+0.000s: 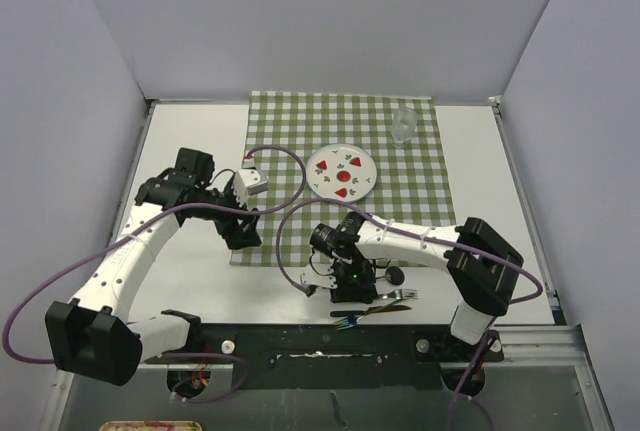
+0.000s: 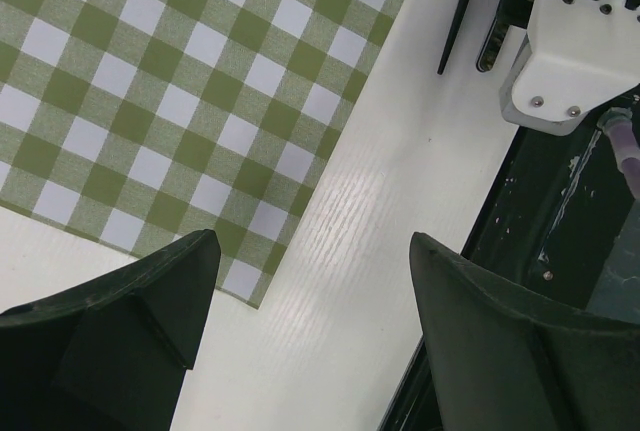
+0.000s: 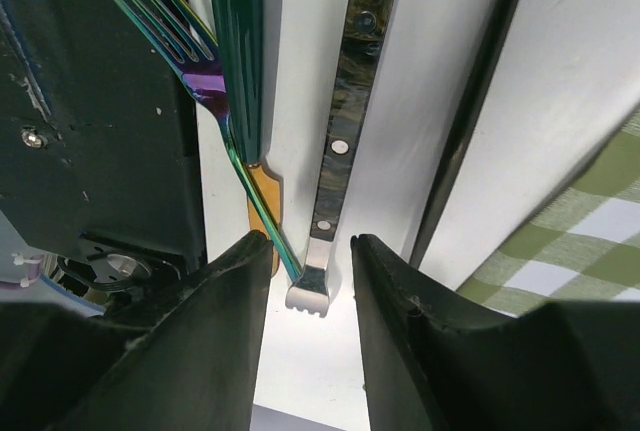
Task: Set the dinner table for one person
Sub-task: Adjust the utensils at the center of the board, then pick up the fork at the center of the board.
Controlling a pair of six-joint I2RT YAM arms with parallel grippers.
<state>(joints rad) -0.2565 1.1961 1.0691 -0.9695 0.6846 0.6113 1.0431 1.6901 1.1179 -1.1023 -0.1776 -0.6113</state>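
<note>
- Currently the step is judged to be picking one piece of cutlery from the cluster at the near edge of the dinner table (image 1: 480,181).
- Right pincer (image 3: 310,243) noted low over that cluster, jaws part-way apart, nothing gripped. The toothed steel end of the dark-handled utensil (image 3: 345,121) is seen between the fingertips, with a gap on each side.
- Iridescent fork (image 3: 212,91) is seen crossing just beside it, its handle running in by one finger. A green-handled piece (image 3: 237,41) lies alongside. Risk judged: two pieces caught at once.
- The jaws should be centred on the dark-handled utensil alone and shifted clear of the fork's handle before being closed. A grip further up the handle would likely be steadier than one on the thin steel end.
- A straight lift is advised, so that neighbours are not dragged.
- Plate (image 1: 325,176) and clear cup (image 1: 403,123) are noted on the checked cloth (image 1: 300,121). A spot just beside the plate is the likely target.
- Left pincer (image 2: 312,241) recorded wide and empty, hovering over bare table by the cloth's corner. It is best kept out of the carry path.
</note>
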